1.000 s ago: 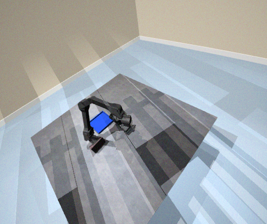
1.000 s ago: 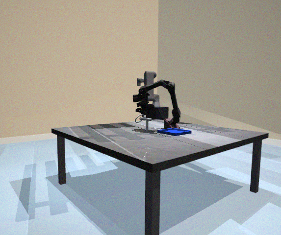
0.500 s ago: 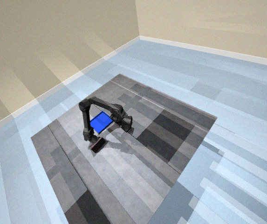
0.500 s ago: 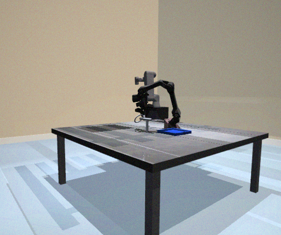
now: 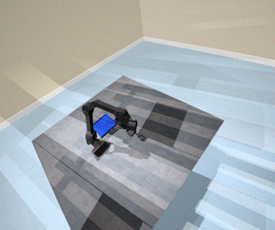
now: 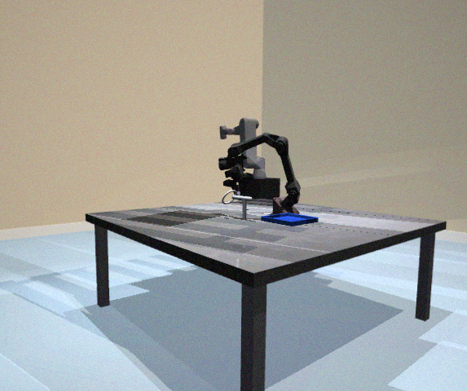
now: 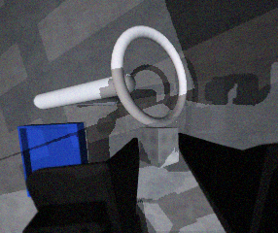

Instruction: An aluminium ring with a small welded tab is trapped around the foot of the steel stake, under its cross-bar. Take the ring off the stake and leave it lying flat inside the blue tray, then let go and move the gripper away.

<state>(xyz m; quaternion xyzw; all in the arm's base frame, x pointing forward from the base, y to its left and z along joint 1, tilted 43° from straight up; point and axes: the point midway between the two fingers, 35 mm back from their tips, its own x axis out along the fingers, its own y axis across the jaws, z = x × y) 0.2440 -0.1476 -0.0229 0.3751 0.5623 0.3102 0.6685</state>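
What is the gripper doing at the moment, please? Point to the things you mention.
Gripper (image 6: 238, 190) (image 7: 156, 140): closed on the tab of the ring (image 6: 223, 196) (image 7: 183, 80), holding it up off the table.

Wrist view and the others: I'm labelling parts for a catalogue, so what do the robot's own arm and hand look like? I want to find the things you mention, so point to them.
The arm (image 5: 89, 121) (image 6: 288, 166) is matte black, with slim links and chunky rounded joints. The hand (image 7: 156, 140) is black too, with two blocky fingers that taper to angular tips. No markings or cables can be made out.
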